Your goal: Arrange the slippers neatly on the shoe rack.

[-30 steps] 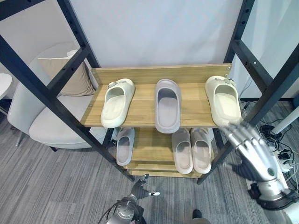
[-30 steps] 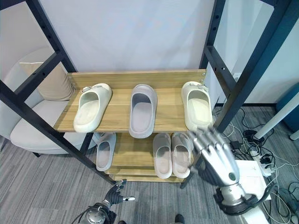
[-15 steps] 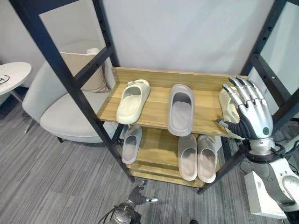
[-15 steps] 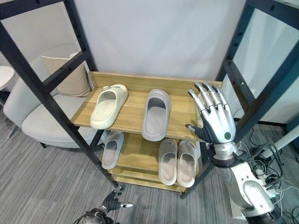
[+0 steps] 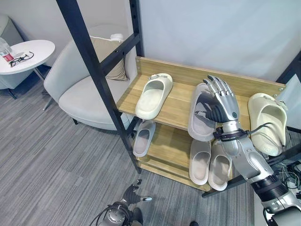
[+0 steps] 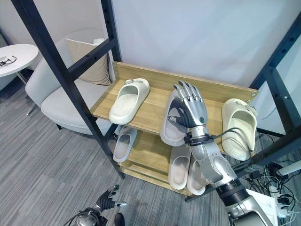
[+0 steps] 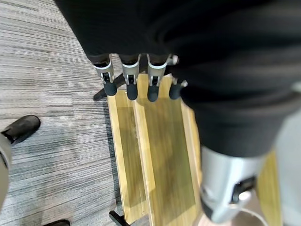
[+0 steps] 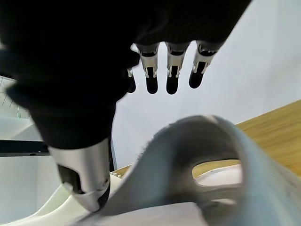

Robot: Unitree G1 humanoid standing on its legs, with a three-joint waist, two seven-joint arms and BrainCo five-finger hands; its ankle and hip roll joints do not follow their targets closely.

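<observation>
Wooden shoe rack (image 5: 174, 101): right hand (image 5: 221, 101), fingers straight, over grey foam slipper (image 5: 200, 123); cream pair either side unpaired, pairing left.

On the upper board of the wooden shoe rack (image 5: 176, 101), a cream slipper (image 5: 153, 96) lies at my left, a grey slipper (image 5: 200, 117) in the middle and a second cream slipper (image 5: 266, 121) at my right. My right hand (image 5: 221, 101) sits over the grey slipper. On the lower board, one grey slipper (image 5: 142, 138) lies left and a pale pair (image 5: 210, 161) right. A padded armchair (image 5: 80, 89) stands left of the rack, a round white side table (image 5: 28, 49) beyond it.
</observation>
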